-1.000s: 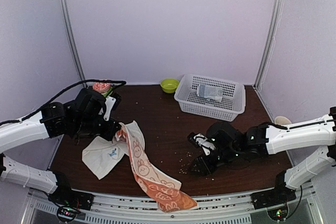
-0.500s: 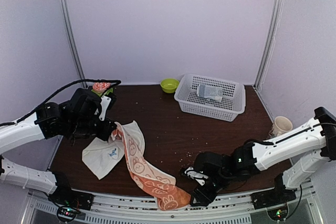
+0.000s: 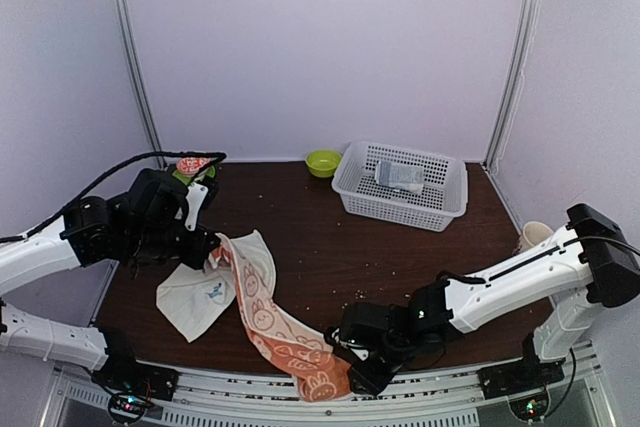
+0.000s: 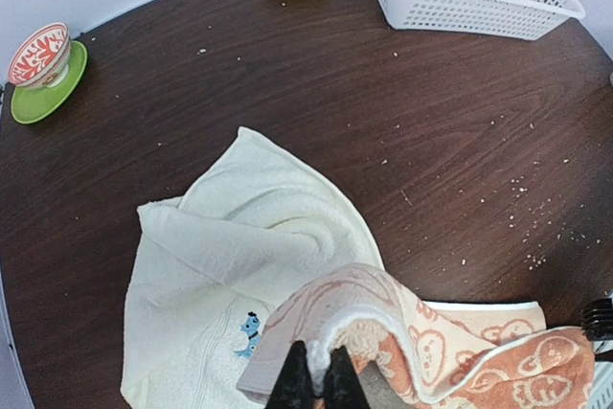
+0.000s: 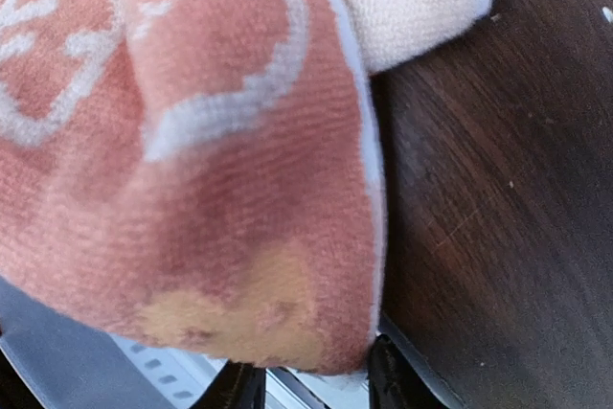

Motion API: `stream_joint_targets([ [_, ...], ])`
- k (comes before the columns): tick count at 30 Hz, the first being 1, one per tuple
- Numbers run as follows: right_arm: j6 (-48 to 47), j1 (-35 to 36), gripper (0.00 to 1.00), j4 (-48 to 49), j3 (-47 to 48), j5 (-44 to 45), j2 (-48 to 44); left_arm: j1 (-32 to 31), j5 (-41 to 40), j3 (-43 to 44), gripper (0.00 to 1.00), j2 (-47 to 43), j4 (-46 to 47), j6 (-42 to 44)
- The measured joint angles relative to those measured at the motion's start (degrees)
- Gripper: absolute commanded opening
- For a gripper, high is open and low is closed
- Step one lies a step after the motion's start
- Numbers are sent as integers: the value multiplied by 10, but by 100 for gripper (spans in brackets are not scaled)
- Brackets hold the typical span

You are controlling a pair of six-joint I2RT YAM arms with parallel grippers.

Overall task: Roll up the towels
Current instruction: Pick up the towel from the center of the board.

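Note:
The cream towel with orange-pink cartoon faces [image 3: 272,319] lies stretched from mid-left to the table's front edge, its near end hanging over the rail. My left gripper [image 3: 213,255] is shut on its far edge and lifts it in a fold; the left wrist view shows the pinch [image 4: 312,378] on this towel [image 4: 460,352]. The plain cream-white towel with the blue mark [image 3: 195,297] lies flat beneath, also in the left wrist view [image 4: 230,256]. My right gripper [image 3: 352,372] is open at the near end, with the towel's end [image 5: 192,141] bulging between its fingers [image 5: 311,382].
A white basket [image 3: 445,209] at the back right holds a grey-blue rolled towel [image 3: 400,175]. A green bowl [image 3: 322,162] stands beside it. A red patterned bowl on a green saucer [image 3: 190,166] is at the back left. A cup [image 3: 536,237] stands at the right edge. Crumbs dot the table.
My right arm has swung from the table's middle down and left to the patterned towel's near end at the front edge. The towel's near end has bunched slightly. My left gripper has barely moved.

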Motion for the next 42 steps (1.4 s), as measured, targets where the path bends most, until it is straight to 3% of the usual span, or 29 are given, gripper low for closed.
stream_joint_targets([
  [3,3,6,1,-12,14,10,13,0,2,-2,0,-2,0,0],
  [9,13,-3,0,-59,15,75,-3,0,9,-7,0,-3,0,3],
  [13,-13,-111,0,-142,28,173,-114,0,21,-4,0,0,7,18],
  [17,-70,-209,0,-202,149,290,-244,0,40,46,1,24,33,45],
  [19,-96,-212,0,-197,195,318,-294,-1,48,59,21,24,74,53],
  [21,-110,-212,0,-183,193,335,-334,-1,58,57,52,20,120,57],
  [25,-104,-214,0,-141,73,338,-341,-2,77,7,75,36,193,45],
  [26,-97,-215,0,-133,33,335,-327,-4,78,-7,93,45,200,38],
  [27,-93,-215,0,-126,1,331,-311,-6,79,-26,97,56,201,31],
  [31,-69,-214,0,-114,-96,314,-286,-11,76,-97,98,71,177,-3],
  [37,-49,-215,0,-45,-100,312,-294,-13,61,-101,97,60,151,-25],
  [42,-41,-215,0,-20,-116,324,-296,-13,56,-86,78,99,142,-47],
])
